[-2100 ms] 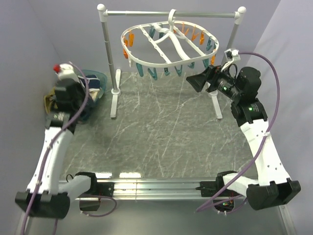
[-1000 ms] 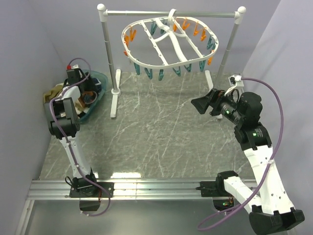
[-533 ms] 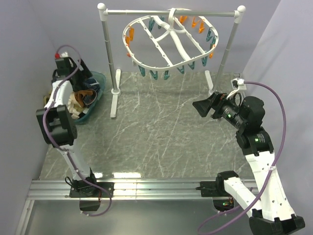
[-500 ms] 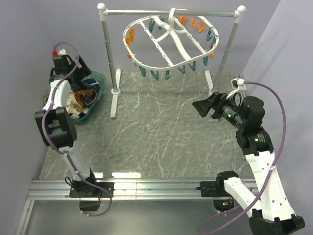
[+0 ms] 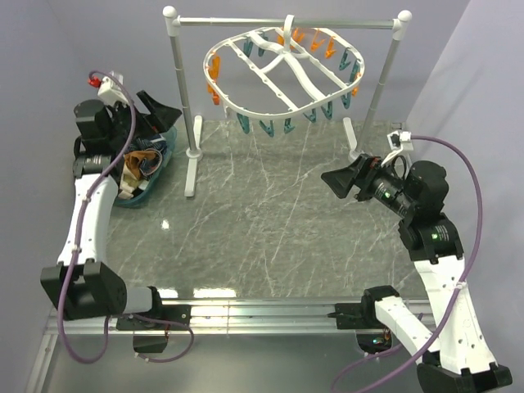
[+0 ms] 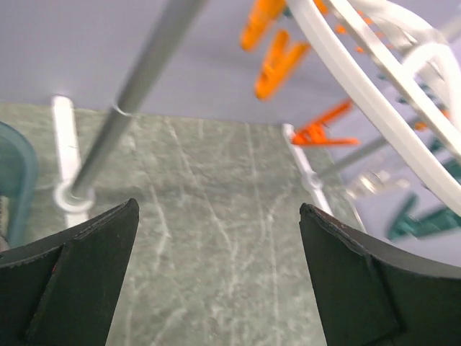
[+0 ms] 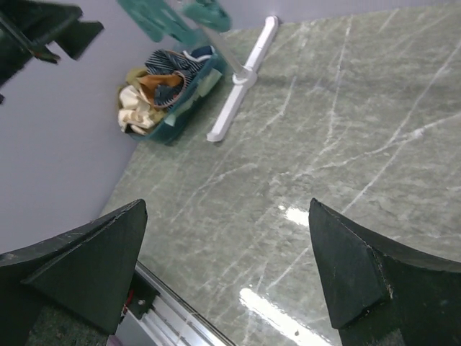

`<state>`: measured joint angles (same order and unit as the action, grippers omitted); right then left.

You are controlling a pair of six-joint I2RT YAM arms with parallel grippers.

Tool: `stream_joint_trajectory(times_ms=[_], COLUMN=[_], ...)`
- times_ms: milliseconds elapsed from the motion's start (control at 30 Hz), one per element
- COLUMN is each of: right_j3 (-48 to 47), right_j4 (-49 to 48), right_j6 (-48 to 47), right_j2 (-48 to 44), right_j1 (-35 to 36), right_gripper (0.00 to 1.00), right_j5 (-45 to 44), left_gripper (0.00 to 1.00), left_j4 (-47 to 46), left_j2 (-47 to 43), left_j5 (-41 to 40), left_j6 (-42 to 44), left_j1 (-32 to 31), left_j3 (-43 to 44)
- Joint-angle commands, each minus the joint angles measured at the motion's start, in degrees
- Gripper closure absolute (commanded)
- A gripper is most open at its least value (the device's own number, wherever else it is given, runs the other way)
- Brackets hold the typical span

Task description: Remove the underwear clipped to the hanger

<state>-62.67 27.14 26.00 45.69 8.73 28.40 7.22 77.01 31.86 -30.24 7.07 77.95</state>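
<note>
While both arms sit clear of the rack, neither carries anything. The left gripper (image 5: 164,119) has its jaws spread wide and empty; its wrist view shows only bare table (image 5: 270,221) between the fingers. The right gripper (image 5: 334,184) is just as wide and empty.

Outward from the left gripper:
- The underwear (image 5: 137,162) lies at about 7 o'clock in the overhead view, close below the gripper. It is heaped in a teal tub (image 7: 189,101) at the left table edge. The left arm is much the nearer one.
- The stand post (image 5: 182,82) is just beside the gripper at 2 o'clock.
- The hanger (image 5: 288,75) is further out at 2 o'clock. Its long axis runs roughly 9 to 3.

Outward from the right gripper:
- The hanger's right end is at about 12 o'clock, near but apart.
- The tub is far across the table at 9 o'clock, and the right wrist view looks straight at it.

On the hanger, the pegs (image 5: 268,128) hang bare all around the rim. No cloth shows on any of them in the three views, though the pegs along the back rim are small and partly hidden by the ribs.

Judgement: the unclipping looks done, with every piece in the tub. If a check pass is wanted, each arm takes its own end of the oval. The left gripper would swing up toward 2 o'clock, past the post.
</note>
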Motion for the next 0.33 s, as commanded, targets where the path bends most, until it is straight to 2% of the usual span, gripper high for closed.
stream_joint_trajectory(times_ms=[0,100,300], right_j3=[-1.31,-1.83,-9.39], right_j4=[-4.1,-5.07,0.81], right_j6=[2.56,4.32,3.35], right_j2=[-1.83,-1.84,3.09], right_j1=[-0.29,-0.29,-0.38], right_gripper=[0.0,0.0,0.0], right_j5=[1.74,0.26,-1.68], left_gripper=[0.01,0.01,0.01], left_j4=[-6.69,-8.72,-10.47], left_j2=[-5.9,-9.33,-10.92], left_j5=[5.49,6.28,9.8], left_j6=[-3.07,-4.04,-6.32], left_j1=[-0.48,-0.83,-1.36], left_j3=[-2.97,-3.51,-3.42])
